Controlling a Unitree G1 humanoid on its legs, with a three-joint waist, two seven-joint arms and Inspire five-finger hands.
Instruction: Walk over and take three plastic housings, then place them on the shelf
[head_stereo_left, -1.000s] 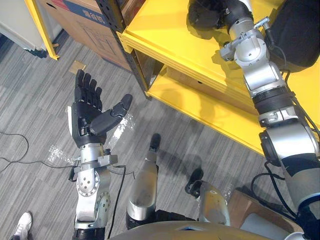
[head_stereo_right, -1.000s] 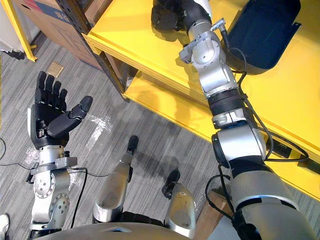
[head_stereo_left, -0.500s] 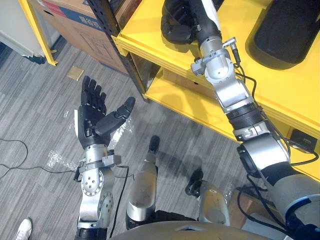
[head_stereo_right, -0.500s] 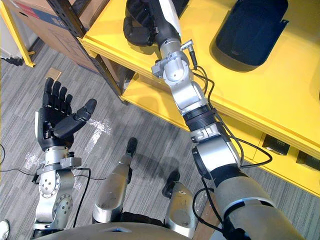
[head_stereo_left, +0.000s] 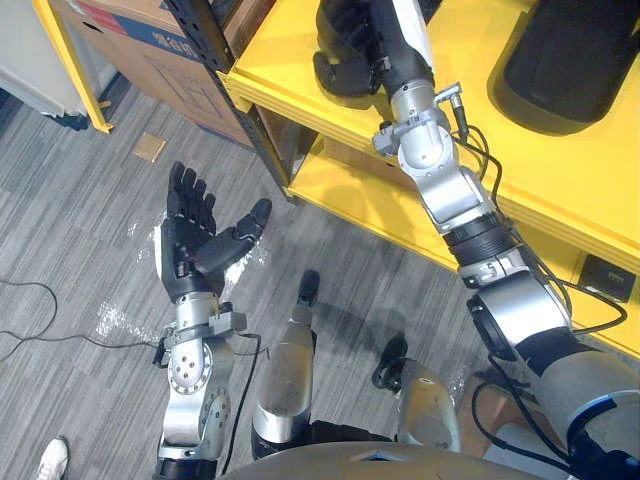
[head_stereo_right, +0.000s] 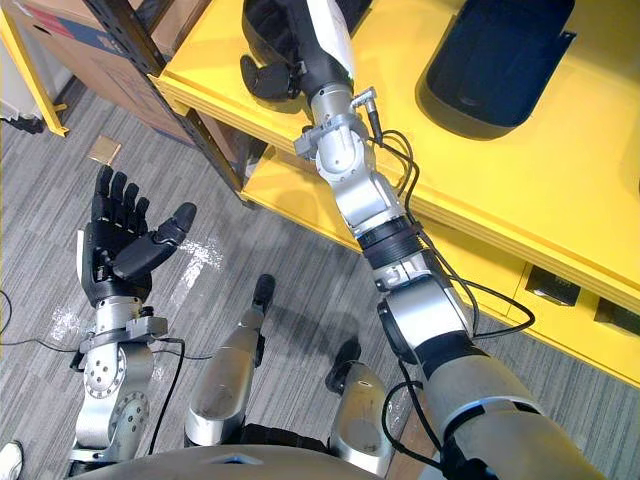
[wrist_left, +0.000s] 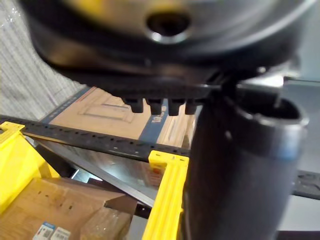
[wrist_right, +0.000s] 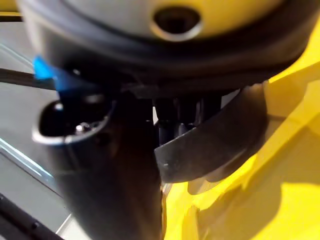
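Black housing (wrist_right: 210, 145) still at right hand (head_stereo_right: 288, 48) on shelf (head_stereo_right: 520, 190), grip unclear; left hand (head_stereo_right: 112, 245) spread.

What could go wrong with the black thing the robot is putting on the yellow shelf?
The curved black plastic housing at the right hand lies close to the yellow shelf's front edge, so it might slide off when the hand pulls away. The open left hand hovers over the grey floor, probably too far off to catch it.
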